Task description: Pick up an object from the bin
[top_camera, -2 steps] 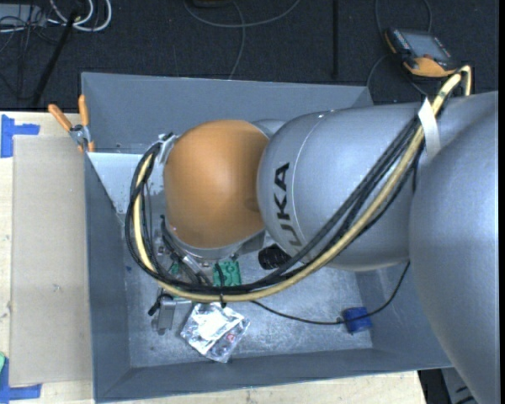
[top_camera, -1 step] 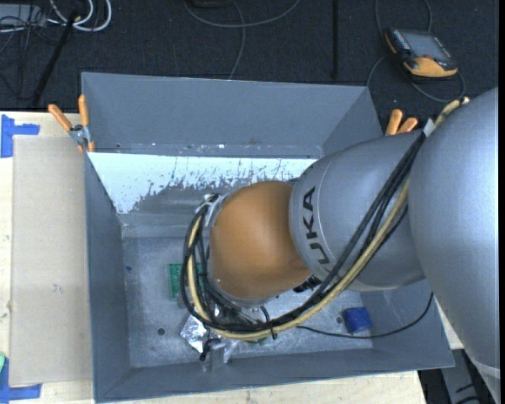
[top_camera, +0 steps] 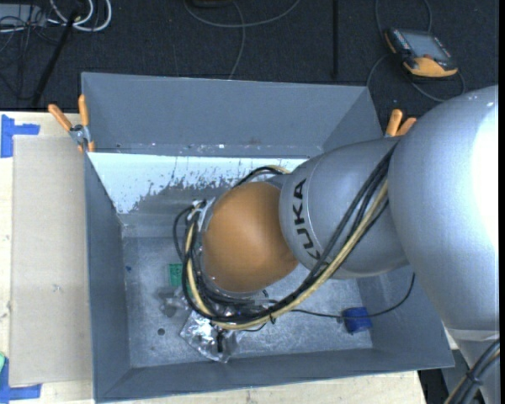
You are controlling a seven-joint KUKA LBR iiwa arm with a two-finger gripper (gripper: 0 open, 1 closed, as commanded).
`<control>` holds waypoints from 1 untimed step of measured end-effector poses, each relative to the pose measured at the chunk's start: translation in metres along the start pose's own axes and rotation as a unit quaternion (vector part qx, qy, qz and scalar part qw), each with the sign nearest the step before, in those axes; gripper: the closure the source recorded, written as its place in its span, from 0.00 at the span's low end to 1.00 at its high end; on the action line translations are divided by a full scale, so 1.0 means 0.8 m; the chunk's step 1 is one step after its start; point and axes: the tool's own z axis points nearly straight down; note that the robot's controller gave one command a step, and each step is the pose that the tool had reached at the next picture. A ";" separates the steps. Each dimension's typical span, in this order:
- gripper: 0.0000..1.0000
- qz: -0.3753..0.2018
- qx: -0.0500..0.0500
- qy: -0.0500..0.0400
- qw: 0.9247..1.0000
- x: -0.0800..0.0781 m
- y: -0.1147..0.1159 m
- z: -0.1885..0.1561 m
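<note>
One arm [top_camera: 345,225], lettered KUKA | tool [top_camera: 212,337] over bin [top_camera: 278,374] middle, grip: cannot tell | green piece [top_camera: 175,273] nearby

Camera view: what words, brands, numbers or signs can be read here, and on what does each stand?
"KUKA": on the silver arm, the letters running sideways next to its orange cover.
Nothing else is legible: the small green thing, the blue thing and the crumpled silvery thing in the bin show no lettering I can make out.
</note>
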 end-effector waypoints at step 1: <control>1.00 0.002 0.000 -0.001 1.000 0.000 -0.001 -0.001</control>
